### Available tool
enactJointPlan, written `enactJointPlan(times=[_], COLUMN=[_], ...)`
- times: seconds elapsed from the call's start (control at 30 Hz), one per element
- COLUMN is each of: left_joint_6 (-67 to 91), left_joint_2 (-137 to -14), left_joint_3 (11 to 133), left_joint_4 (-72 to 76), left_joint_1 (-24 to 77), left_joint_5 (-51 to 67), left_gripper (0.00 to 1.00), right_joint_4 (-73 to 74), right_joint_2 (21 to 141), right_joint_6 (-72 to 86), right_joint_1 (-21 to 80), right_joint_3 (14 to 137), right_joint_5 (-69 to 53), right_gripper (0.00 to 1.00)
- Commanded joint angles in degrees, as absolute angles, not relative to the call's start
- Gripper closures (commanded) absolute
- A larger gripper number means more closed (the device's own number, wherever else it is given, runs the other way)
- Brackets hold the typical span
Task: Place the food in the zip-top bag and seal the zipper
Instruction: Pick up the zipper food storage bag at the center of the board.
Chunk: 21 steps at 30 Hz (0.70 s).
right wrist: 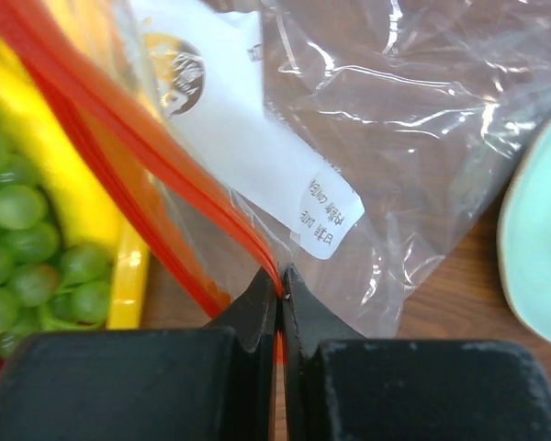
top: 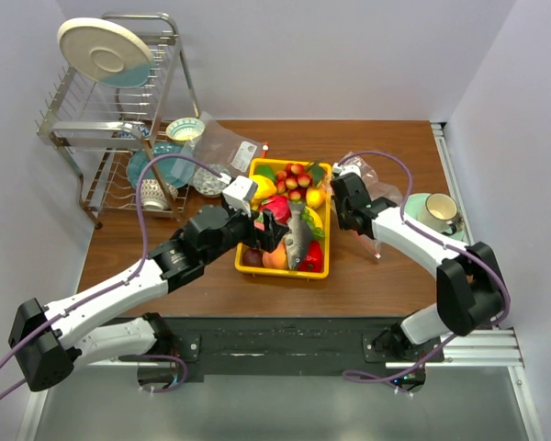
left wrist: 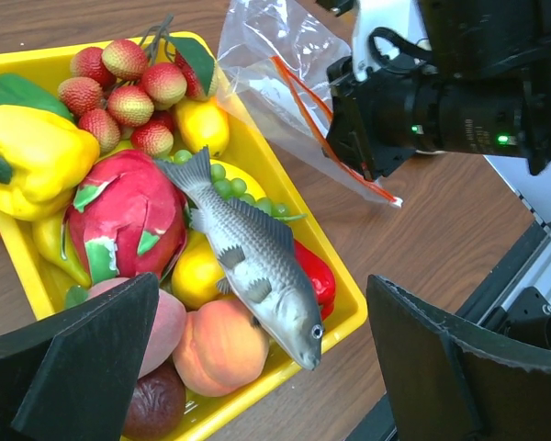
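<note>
The food lies heaped in a yellow tray: a grey fish on top, a dragon fruit, a yellow pepper, a peach and green grapes. My left gripper hangs open over the tray's near end, its fingers either side of the fish's head and touching nothing. Right of the tray lies the crinkled zip-top bag with its white label. My right gripper is shut on the orange-red zipper at the bag's mouth, next to the tray's edge.
A wire dish rack holding a plate stands at the back left, with bowls beside it. A flatter clear bag lies behind the tray. A cream cup on a teal saucer sits right of the zip-top bag.
</note>
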<state>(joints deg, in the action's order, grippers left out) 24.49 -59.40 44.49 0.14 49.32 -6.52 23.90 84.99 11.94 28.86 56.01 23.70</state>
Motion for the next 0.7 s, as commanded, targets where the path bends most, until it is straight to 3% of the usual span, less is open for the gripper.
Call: enactJointPlan(times=[0.0, 0.27, 0.4, 0.67], left_joint_6=[26.27, 27.25, 27.6, 25.84], left_joint_2=[-59.15, -63.97, -67.93, -69.7], left_joint_3=[47.2, 51.41, 54.57, 57.13], left_joint_4=[0.88, 5.79, 7.38, 8.61], left_joint_1=[49.57, 49.66, 50.27, 53.25], left_joint_5=[-10.1, -5.29, -0.27, -1.49], left_gripper=[0.0, 0.03, 0.1, 0.18], right_joint_4=[20.65, 19.26, 19.16, 22.76], right_joint_2=[78.15, 65.85, 63.73, 62.32], right_joint_6=[12.48, 25.55, 28.56, 29.97], right_joint_1=[29.0, 28.92, 28.92, 29.0], right_joint_3=[59.49, 61.26, 62.57, 63.81], right_joint_5=[16.54, -7.44, -12.11, -15.29], right_gripper=[1.0, 1.0, 1.0, 1.0])
